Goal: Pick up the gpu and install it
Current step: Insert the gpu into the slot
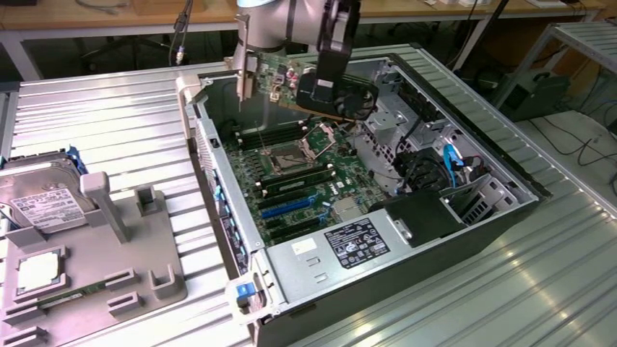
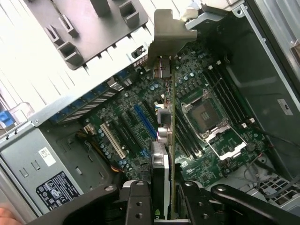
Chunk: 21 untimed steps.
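The gpu (image 1: 282, 76) is a green-edged card with a black fan shroud and a silver bracket (image 1: 243, 72) at one end. It hangs tilted in the air above the far end of the open computer case (image 1: 487, 137). My gripper (image 1: 324, 88) is shut on the card from above, at its fan side. In the wrist view the gpu (image 2: 165, 140) runs edge-on between my fingers (image 2: 137, 201), with its bracket (image 2: 165, 35) at the far tip. It hangs over the motherboard (image 2: 197, 79), clear of it, roughly above the gap between the blue slot (image 2: 145, 119) and the memory slots.
Inside the case lie the open CPU socket (image 1: 289, 155), blue slots (image 1: 287, 208), a white slot (image 2: 111, 140) and the power supply (image 1: 359, 242). On the exterior view's left, a grey fixture (image 1: 106, 253) carries a hard drive (image 1: 43, 199) and a processor (image 1: 40, 269).
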Available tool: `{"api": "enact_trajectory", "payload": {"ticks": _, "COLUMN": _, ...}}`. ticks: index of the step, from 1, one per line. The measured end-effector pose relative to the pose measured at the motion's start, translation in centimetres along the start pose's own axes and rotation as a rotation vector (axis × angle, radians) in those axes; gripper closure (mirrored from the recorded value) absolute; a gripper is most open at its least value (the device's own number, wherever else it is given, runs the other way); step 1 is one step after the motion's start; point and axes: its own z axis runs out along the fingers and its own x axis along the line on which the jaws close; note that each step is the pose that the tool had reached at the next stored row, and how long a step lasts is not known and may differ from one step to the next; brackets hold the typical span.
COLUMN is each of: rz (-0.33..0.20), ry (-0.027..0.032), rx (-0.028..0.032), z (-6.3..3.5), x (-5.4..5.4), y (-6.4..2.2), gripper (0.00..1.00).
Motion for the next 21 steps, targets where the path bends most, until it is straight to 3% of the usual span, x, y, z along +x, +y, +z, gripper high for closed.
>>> {"api": "enact_trajectory", "payload": {"ticks": 15, "rz": -0.121, "ry": 0.0003, "rx": -0.0017, "z": 0.06, "x": 0.00, "y": 0.00, "gripper": 0.72}}
{"api": "enact_trajectory", "payload": {"ticks": 21, "rz": -0.192, "ry": 0.0005, "rx": -0.0027, "z": 0.08, "x": 0.00, "y": 0.00, "gripper": 0.72}}
